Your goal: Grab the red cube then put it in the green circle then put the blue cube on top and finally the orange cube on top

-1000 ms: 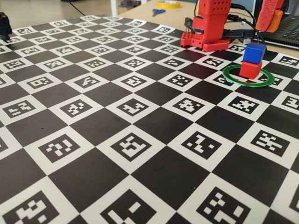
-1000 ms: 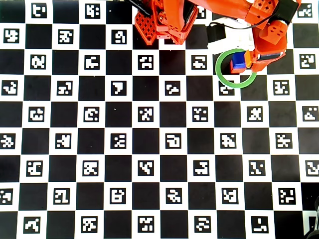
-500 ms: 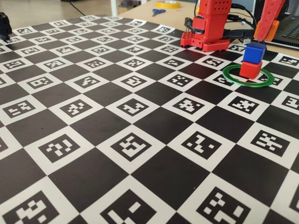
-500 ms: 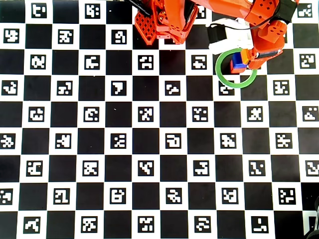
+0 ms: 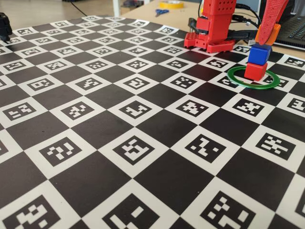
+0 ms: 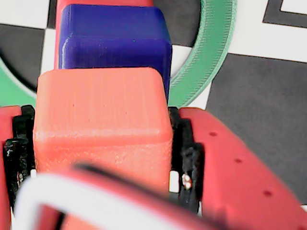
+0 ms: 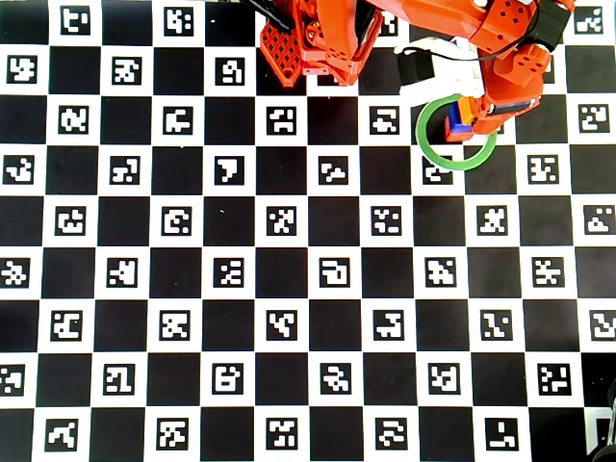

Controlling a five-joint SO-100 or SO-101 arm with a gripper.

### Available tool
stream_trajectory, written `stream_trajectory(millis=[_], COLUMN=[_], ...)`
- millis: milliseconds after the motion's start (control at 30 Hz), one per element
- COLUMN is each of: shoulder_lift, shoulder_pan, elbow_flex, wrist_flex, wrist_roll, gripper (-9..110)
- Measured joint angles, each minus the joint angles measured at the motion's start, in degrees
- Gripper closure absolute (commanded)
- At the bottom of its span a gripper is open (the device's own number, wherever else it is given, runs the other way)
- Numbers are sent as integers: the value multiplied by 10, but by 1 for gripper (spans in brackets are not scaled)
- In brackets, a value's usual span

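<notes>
The red cube (image 5: 256, 71) stands inside the green circle (image 5: 240, 85) with the blue cube (image 5: 259, 53) stacked on it. My gripper (image 5: 268, 36) is shut on the orange cube (image 5: 268, 33) and holds it right at the blue cube's top; I cannot tell if they touch. In the wrist view the orange cube (image 6: 103, 115) fills the space between my fingers (image 6: 230, 163), with the blue cube (image 6: 115, 40) just beyond it and part of the green circle (image 6: 211, 52) behind. In the overhead view my gripper (image 7: 472, 115) reaches in from the right to the stack inside the green circle (image 7: 456, 168).
The arm's red base (image 5: 212, 33) stands left of the stack at the back of the checkered marker mat (image 5: 143, 143). Scissors (image 5: 161, 11) and a yellow tape roll (image 5: 171, 4) lie on the table behind. A dark keyboard (image 5: 295, 28) is at the far right.
</notes>
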Motion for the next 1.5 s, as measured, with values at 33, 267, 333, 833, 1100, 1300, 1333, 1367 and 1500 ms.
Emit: stream_trajectory(millis=[33, 267, 333, 833, 1100, 1300, 1333, 1367, 1500], shoulder_lift=[0, 0, 0, 0, 0, 0, 0, 0, 0], shoulder_pan=[0, 0, 0, 0, 0, -3, -5, -7, -13], elbow_flex=[2, 2, 6, 14, 14, 16, 16, 16, 16], wrist_flex=[-2, -6, -6, -6, -6, -6, -6, -6, -4], wrist_roll=[0, 0, 0, 0, 9, 21, 21, 22, 27], gripper=[100, 100, 100, 98, 92, 85, 83, 82, 77])
